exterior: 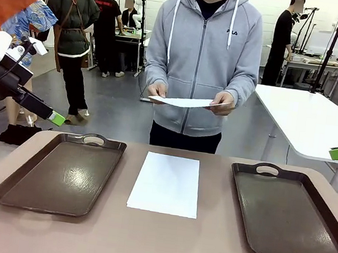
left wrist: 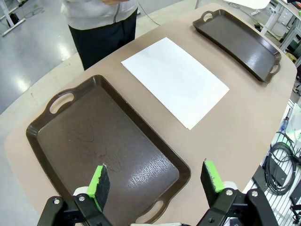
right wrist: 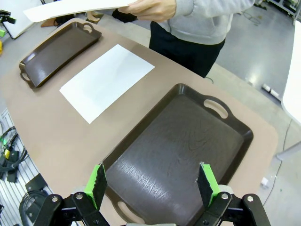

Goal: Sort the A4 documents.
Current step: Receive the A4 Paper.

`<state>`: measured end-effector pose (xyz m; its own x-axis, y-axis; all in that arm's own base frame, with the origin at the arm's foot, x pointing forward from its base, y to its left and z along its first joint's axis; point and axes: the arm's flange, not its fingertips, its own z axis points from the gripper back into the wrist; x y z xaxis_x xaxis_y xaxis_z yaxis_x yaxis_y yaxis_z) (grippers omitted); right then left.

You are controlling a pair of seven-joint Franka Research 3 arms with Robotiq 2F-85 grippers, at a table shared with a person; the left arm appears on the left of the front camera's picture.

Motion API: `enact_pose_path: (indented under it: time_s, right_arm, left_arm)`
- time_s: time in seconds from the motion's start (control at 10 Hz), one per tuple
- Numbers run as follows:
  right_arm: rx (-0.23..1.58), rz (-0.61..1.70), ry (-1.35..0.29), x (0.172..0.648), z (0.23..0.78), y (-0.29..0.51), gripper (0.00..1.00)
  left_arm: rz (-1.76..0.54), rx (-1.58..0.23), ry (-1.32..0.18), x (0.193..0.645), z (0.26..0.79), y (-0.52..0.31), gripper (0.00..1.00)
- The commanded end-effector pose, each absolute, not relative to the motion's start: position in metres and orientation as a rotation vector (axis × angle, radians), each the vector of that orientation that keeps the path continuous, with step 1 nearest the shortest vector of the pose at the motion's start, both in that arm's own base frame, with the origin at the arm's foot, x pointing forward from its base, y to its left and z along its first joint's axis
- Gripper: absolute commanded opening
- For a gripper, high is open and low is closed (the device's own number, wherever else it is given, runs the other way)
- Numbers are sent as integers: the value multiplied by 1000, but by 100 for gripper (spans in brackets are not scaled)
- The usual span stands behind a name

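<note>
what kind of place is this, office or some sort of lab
Most likely a robotics lab: the left gripper and right gripper hang open over a table with two brown trays and an A4 document, while white worktables and equipment stands fill the open floor behind the person.

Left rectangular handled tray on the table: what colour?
Dark brown, glossy: the left rectangular handled tray; best seen in the left wrist view.

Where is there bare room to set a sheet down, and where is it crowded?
Both the left tray and right tray lie empty. Bare table runs between each tray and the centre sheet, and along the near edge. Tightest is the far middle, where a person holds another sheet.
</note>
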<state>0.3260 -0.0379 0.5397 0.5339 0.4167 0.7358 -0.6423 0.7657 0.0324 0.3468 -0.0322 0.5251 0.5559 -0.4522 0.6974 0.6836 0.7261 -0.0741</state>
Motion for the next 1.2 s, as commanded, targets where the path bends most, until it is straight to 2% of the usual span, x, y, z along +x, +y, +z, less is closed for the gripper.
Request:
enact_pose_path:
  time_s: [0.0,1.1]
  right_arm:
    - [320,644,-781,326,539,-38,100]
    - [320,644,-781,326,539,-38,100]
  left_arm:
    - [-690,-365,-709,347,524,-32,100]
    - [-690,-365,-709,347,524,-32,100]
